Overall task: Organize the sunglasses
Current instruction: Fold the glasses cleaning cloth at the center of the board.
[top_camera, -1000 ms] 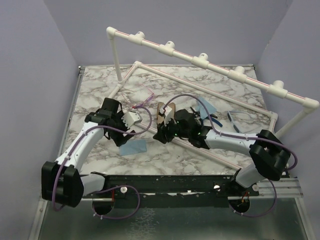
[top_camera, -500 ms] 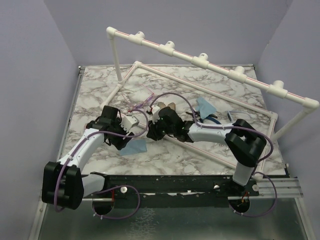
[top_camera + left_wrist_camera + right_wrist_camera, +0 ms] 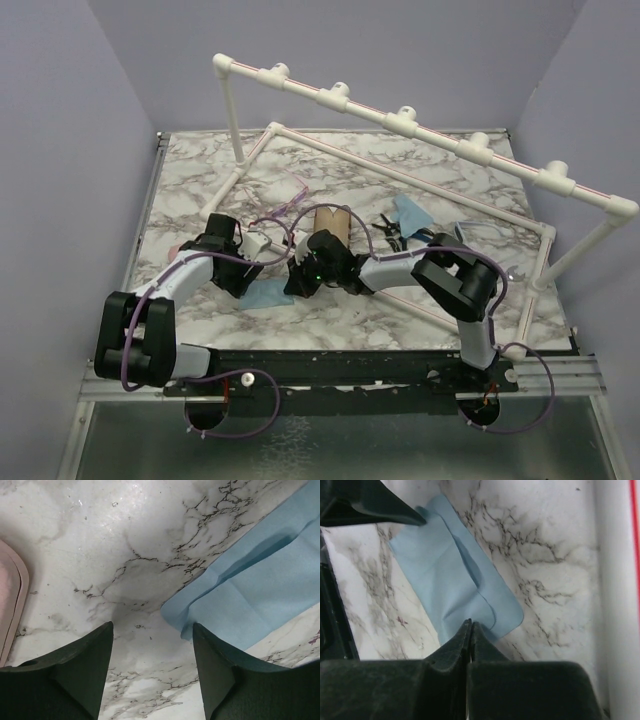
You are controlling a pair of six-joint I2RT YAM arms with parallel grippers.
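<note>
Your work surface is a white marble-patterned tabletop (image 3: 195,190) with dark veins, closed in by plain lavender walls (image 3: 70,150). Take the blue cloth (image 3: 266,294) lying flat near the front middle as your marker. A white pipe frame (image 3: 400,118) rises behind it and runs off to its right; in the right wrist view one of its pipes (image 3: 615,580), with a thin red line along it, lies on the marble just right of the cloth.

Your left gripper (image 3: 152,626) hangs over bare marble at the cloth's left corner, its fingers (image 3: 95,650) spread wide and holding nothing. A pink case (image 3: 9,610) shows just left of there.

Your right gripper (image 3: 470,626) has its fingers pressed together, tips at the cloth's right end; you cannot tell whether any fabric is caught between them.

The pink-purple sunglasses (image 3: 289,204) lie on the marble behind the cloth, well apart from both grippers. A brown case (image 3: 330,218) sits behind the cloth too, just right of the glasses, and black-handled pliers (image 3: 393,232) lie farther right.
</note>
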